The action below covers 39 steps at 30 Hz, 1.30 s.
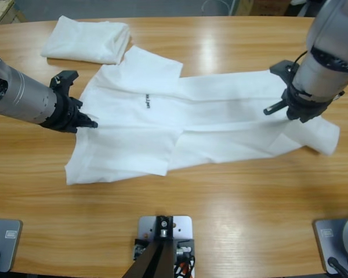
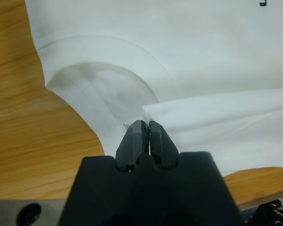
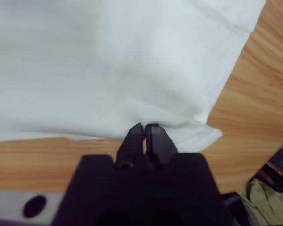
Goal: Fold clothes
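A white T-shirt point(image 1: 139, 136) lies spread across the middle of the table, with a tiny dark chest print point(image 1: 147, 102) facing up. It is partly folded, and its right part stretches toward the right arm. At the shirt's left edge, my left gripper point(image 1: 90, 123) is shut on the cloth. In the left wrist view its tips point(image 2: 145, 125) pinch a fold just beside the round collar point(image 2: 104, 47). My right gripper point(image 1: 300, 116) is shut on the shirt's right end. The right wrist view shows the fabric point(image 3: 132, 61) puckering at its tips point(image 3: 145, 128).
A second white T-shirt point(image 1: 87, 39) lies folded at the table's back left. Bare wood point(image 1: 220, 197) runs along the front of the table. Past the table edge in the right wrist view sits some olive cloth point(image 3: 264, 197).
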{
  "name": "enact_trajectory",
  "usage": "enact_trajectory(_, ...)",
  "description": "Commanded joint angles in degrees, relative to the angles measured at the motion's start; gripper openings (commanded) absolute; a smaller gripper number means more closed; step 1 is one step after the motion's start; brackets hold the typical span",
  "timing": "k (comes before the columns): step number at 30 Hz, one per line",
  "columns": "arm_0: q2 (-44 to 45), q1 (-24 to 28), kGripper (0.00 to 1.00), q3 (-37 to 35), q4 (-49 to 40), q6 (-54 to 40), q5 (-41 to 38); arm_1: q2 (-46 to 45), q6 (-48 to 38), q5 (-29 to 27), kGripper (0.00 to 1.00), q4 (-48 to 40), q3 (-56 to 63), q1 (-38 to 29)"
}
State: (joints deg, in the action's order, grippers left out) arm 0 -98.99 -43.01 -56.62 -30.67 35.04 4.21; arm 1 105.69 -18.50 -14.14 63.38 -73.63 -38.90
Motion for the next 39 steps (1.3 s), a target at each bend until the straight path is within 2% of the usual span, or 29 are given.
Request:
enact_trajectory(1,-2.44,1.97,0.000,-0.60,-0.79,2.44,0.97,-2.81,0.64,8.55,0.000,-5.47,2.73,2.74)
enact_trajectory(9,-4.51,1.97,0.000,-2.27,-0.79,2.42,0.97,-1.26,2.42,4.12,0.000,-4.80,3.49,3.66)
enact_trajectory(13,-5.66,1.97,0.000,-2.18,-0.79,2.40,1.92,-0.30,3.21,4.21,0.000,-5.10,3.56,6.08)
enact_trajectory(24,-4.20,1.97,0.000,-3.57,-0.88,2.49,7.19,-0.33,3.83,4.08,0.000,-8.43,5.34,6.21)
enact_trajectory(39,-7.03,1.35,0.000,-3.58,-0.79,2.58,4.93,-0.47,3.83,3.86,0.000,-7.48,5.51,6.21)
